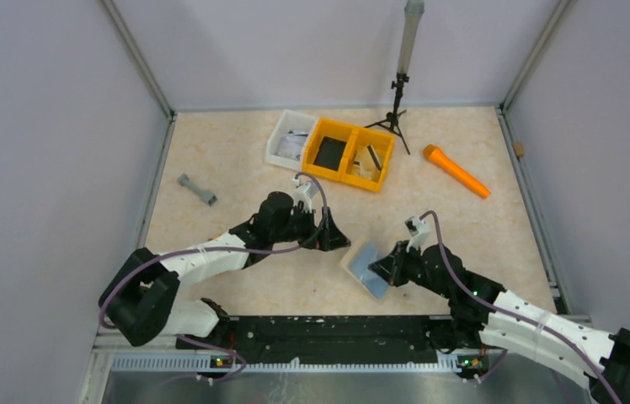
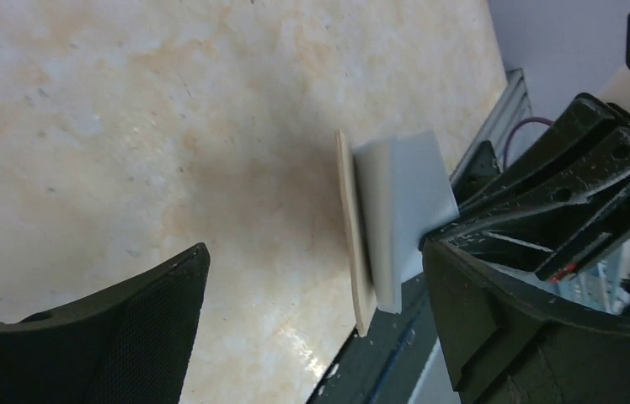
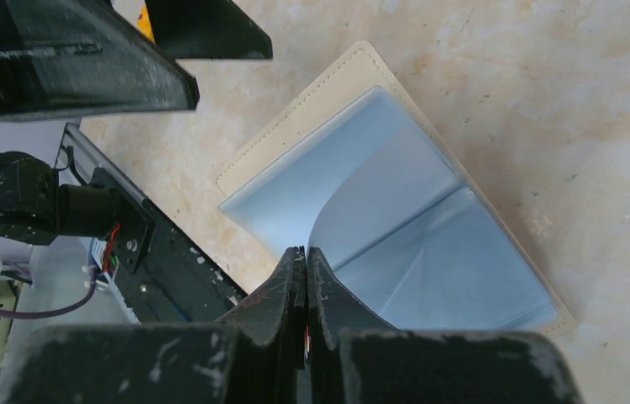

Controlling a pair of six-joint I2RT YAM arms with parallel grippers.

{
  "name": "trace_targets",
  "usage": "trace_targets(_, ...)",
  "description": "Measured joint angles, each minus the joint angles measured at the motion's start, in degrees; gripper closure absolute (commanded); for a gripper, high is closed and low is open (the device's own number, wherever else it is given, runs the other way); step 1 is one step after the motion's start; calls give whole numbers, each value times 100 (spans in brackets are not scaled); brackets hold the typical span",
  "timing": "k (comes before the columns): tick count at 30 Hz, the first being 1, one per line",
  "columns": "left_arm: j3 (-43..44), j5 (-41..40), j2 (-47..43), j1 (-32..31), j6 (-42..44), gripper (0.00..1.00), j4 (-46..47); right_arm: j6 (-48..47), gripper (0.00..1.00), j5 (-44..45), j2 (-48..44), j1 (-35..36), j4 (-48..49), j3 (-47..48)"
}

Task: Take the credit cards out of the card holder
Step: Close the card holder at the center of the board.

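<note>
Count: card holder [image 1: 363,260] ×1, held above the table. Yellow bin [image 1: 350,155] ×1, with two compartments. White bin [image 1: 274,145] ×1. Orange cylinder [image 1: 457,171] ×1. Grey dumbbell-shaped piece [image 1: 197,189] ×1. Black tripod stand [image 1: 396,108] ×1. Claws ×2: left claw [image 1: 334,236], right claw [image 1: 381,269].

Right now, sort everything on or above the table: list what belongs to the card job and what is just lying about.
Job: card holder; right gripper, shut on its clear sleeve; left gripper, open beside it.

Lying about: yellow bin, white bin, orange tool, grey dumbbell, tripod.
</note>
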Motion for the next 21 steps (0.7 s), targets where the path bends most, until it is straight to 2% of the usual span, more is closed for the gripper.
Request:
trace_targets(6,-673,706,129,-35,-688,2,1119,103,100,-168,166,0,417,-55)
trace_targets(16,-1217,1213,610,-387,-1384,7,2638,413,99,-468,896,0,1220,-317)
trace_targets(18,-1287,1270,680,-409,-1447,7,2815,474,93,-496,1029,0,1360,-343)
trace_targets(21,-1375,1266,734,-415,-1471,7,2940,542,76,-573,1231,0,1596,-343)
